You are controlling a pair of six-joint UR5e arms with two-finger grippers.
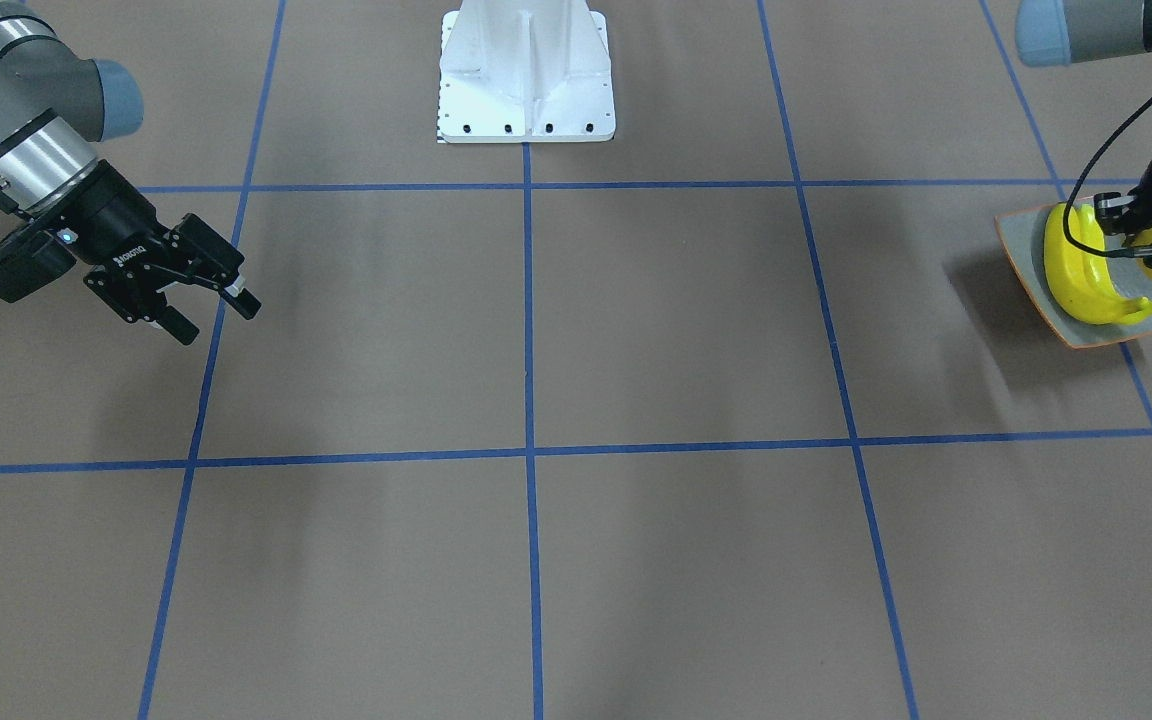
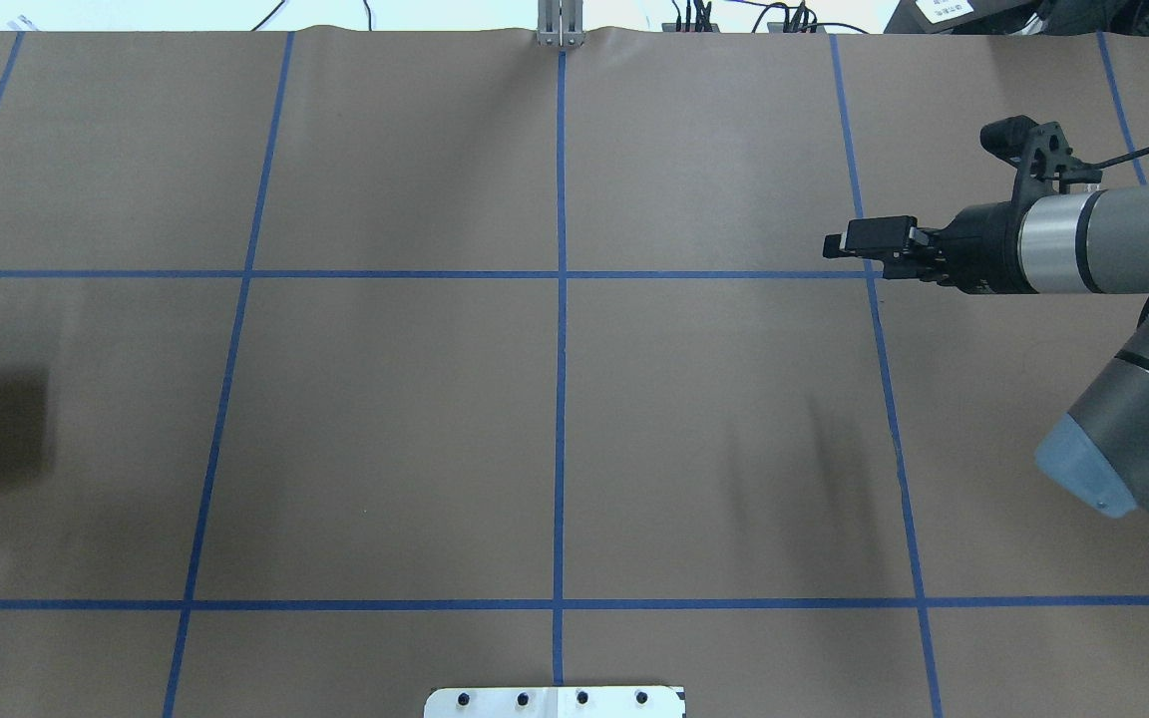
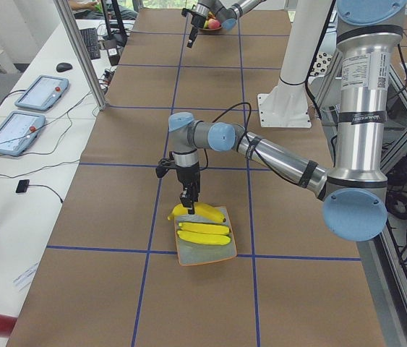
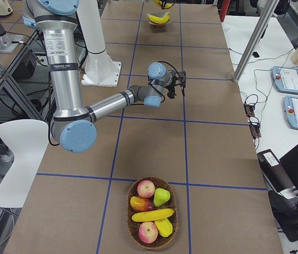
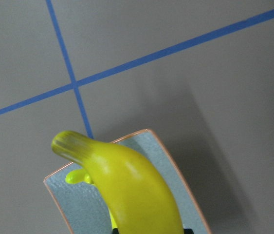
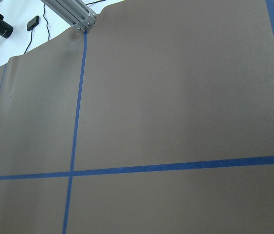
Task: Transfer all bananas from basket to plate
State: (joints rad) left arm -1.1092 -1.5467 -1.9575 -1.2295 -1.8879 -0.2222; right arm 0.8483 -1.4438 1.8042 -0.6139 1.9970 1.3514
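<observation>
Held banana [image 5: 132,190]: closest to the wrist lens, hanging over the plate [image 5: 76,204], with its darker stem end reaching out past the plate's corner.
Left gripper [image 3: 187,202]: above the plate's edge, jaws pinching the held banana (only the finger ends peep in at the bottom of the wrist view).
Two lying bananas [image 3: 204,230]: side by side on the plate, just beside the held banana.
Step in hand: we judge it to be setting this banana down on the plate.
How to do it well: we should bring the fruit inward so that no end overhangs the plate's rim. We then turn it parallel to the two lying bananas and lower it until its belly rests on the glaze. We part the jaws only once it is supported, because a glossy curved fruit on an upcurved dish may well roll.
Right gripper [image 1: 216,313]: well apart from the plate, jaws spread with nothing between them.
Basket [image 4: 128,222]: at the table end opposite the plate. A long yellow fruit [image 4: 152,215] lies in it, and it is another banana.
</observation>
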